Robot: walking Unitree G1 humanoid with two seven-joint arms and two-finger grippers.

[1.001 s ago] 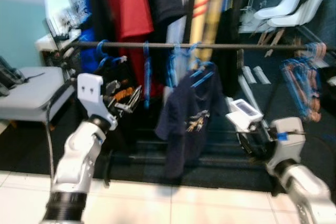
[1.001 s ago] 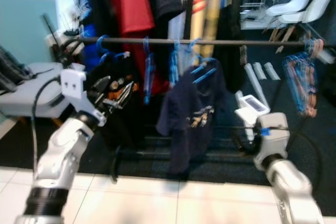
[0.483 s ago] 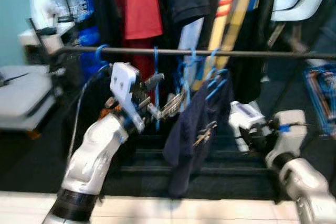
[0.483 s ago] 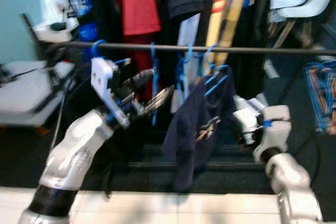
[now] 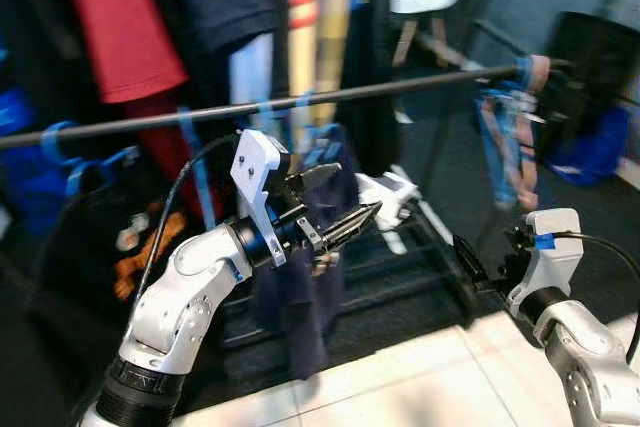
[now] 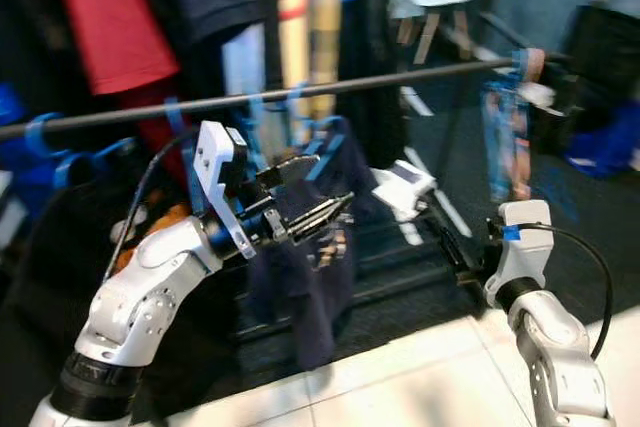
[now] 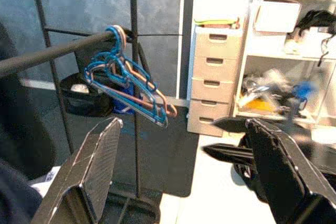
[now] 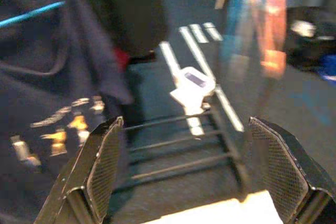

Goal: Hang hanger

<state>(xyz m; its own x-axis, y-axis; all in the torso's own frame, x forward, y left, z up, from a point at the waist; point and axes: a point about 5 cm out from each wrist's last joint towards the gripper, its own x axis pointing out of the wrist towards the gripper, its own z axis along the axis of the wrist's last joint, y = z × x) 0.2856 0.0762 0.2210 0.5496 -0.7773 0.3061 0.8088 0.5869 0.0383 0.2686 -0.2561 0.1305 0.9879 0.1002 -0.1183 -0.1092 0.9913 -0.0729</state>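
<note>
Your left gripper (image 5: 340,209) is raised in front of the clothes rail (image 5: 380,92), its two black fingers spread wide apart with nothing between them. Your right gripper (image 8: 191,177) sits low at about 4 o'clock, its fingers also wide open and empty, pointed at the foot of the rack.

The dark rail runs across your view, rising toward 2 o'clock. On it, just behind the left gripper, a navy T-shirt (image 6: 310,277) with a gold print hangs on a blue hanger (image 5: 318,142); the print is too blurred to read. At 9 o'clock hang more blue hangers (image 5: 75,157) over a black garment (image 5: 90,247). Near the rail's far end, at 2 o'clock, a bunch of empty blue and orange hangers (image 7: 128,85) hangs together, touching one another.

Behind that bunch, the left wrist view shows a white drawer unit (image 7: 215,80), drawers shut, and white shelves (image 7: 294,30) with cluttered items you cannot identify. A black bag (image 7: 86,95) sits on the floor beside the rack's upright.

A red shirt (image 5: 115,22) and dark clothes hang above the rail.
</note>
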